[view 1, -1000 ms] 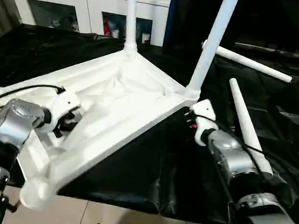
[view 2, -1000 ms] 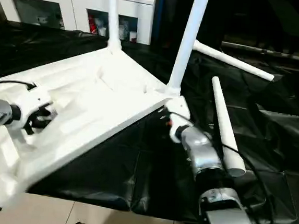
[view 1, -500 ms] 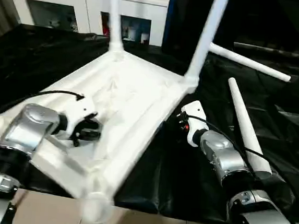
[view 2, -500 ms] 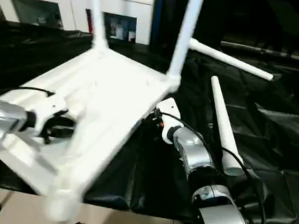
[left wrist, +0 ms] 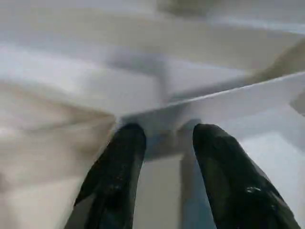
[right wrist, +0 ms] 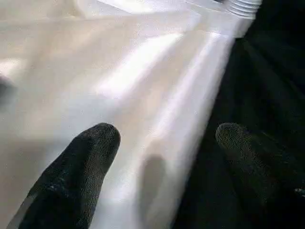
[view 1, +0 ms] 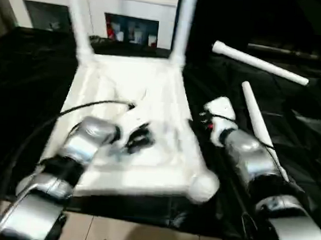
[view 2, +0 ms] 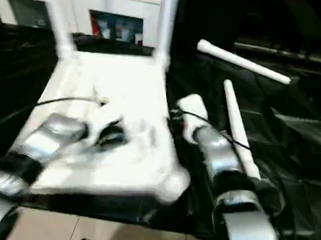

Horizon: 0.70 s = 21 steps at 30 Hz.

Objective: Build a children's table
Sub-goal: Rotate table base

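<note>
Swung round since a second ago: the tabletop [view 1: 146,152] lay skewed across the black sheet [view 1: 28,86] with one near corner hanging out past the sheet's front edge, and now sits nearly square to the robot, both fitted legs having travelled leftward with it. It rests upside down, ribbed underside up. Left gripper [view 1: 139,138] is over the middle of the underside; the left wrist view shows its fingers [left wrist: 119,157] part-spread and straddling a raised rib, seemingly nipping it, though real hold cannot be confirmed. Right gripper [view 1: 211,113] sits at the right long edge, jaws spread wide, one finger [right wrist: 86,157] over the white rim and the other over the black sheet, so the edge lies between them without being clamped. Progress, as judged: two legs [view 1: 183,26] stand upright in the far corner sockets; two loose legs [view 1: 256,120] lie on the sheet to the right, one angled toward the robot just beside the right forearm, the other farther back. Near right corner socket [view 1: 202,185] is empty, so roughly half remains. Materials: smooth, glossy white moulded plastic, rounded corner bosses, thin stiffening ribs; legs are plain tapering tubes with flared ends; the sheet is crinkled, shiny film. White cabinet [view 1: 130,16] with glass doors stands behind.
</note>
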### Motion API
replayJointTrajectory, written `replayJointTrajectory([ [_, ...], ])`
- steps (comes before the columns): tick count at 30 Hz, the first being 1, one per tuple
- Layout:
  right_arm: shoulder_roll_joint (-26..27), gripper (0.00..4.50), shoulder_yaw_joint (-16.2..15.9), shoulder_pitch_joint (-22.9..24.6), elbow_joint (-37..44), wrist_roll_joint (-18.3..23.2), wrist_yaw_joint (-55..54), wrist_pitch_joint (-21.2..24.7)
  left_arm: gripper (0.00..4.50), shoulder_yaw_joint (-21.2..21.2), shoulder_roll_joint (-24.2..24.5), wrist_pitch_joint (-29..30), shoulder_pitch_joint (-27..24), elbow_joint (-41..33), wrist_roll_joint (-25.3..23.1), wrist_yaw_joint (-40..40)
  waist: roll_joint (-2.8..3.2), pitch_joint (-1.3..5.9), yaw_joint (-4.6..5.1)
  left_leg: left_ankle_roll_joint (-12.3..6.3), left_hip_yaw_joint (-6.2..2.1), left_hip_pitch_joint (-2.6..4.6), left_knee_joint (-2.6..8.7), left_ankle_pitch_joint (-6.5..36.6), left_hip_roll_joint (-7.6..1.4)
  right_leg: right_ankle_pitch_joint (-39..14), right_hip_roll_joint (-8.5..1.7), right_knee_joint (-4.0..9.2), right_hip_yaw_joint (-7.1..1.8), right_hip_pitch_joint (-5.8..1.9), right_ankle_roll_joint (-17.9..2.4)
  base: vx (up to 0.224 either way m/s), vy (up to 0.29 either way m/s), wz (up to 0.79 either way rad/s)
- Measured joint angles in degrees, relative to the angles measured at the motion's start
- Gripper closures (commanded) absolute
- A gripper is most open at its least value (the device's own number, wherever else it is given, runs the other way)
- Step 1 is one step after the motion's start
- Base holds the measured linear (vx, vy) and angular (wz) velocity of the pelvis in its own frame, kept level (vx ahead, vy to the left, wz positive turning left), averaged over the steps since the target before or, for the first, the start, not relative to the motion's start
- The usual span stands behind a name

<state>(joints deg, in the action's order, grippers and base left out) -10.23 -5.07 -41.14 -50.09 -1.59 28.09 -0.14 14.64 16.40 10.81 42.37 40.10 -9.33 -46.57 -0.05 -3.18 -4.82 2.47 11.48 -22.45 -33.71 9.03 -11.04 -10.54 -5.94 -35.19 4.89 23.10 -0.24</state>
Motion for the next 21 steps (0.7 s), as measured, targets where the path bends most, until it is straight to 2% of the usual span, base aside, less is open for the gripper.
replayJointTrajectory([
  [4,-2.51,0.70,0.38,0.00,1.04,0.02,0.43,-0.22,2.43,-0.62,2.15,-1.46,2.03,3.23,-1.35,3.51,0.03,-0.02,0.00,-0.01,0.00,-0.03,-0.01,0.01,0.00,0.00,0.00,0.01,0.01,0.02,0.00,0.000,0.000,0.00],
  [9,-4.44,0.70,3.89,-0.01,5.12,2.25,0.46,0.04,2.43,-2.05,4.00,-3.63,3.41,8.75,-1.81,7.68,0.03,-0.02,-0.19,-0.01,0.00,0.00,-0.06,0.00,0.00,0.01,0.01,-0.01,0.00,-0.02,-0.01,0.000,0.000,0.00],
  [13,-4.79,0.70,7.20,-0.03,10.20,4.57,-2.21,4.98,2.43,-1.39,4.68,-5.68,3.66,10.43,-2.40,8.31,0.02,-0.02,-0.29,-0.02,-0.01,-0.01,-0.09,-0.01,0.00,0.02,0.00,-0.03,0.00,-0.02,-0.02,0.000,0.000,0.00],
  [21,-9.20,0.70,10.14,0.13,15.97,5.67,-4.77,15.38,2.43,-1.22,8.09,-9.24,4.81,15.24,-4.59,12.54,0.02,-0.02,0.16,-0.01,-0.02,0.05,-0.11,-0.01,-0.03,0.06,0.08,-0.04,-0.04,-0.02,0.02,0.000,0.000,0.00],
])
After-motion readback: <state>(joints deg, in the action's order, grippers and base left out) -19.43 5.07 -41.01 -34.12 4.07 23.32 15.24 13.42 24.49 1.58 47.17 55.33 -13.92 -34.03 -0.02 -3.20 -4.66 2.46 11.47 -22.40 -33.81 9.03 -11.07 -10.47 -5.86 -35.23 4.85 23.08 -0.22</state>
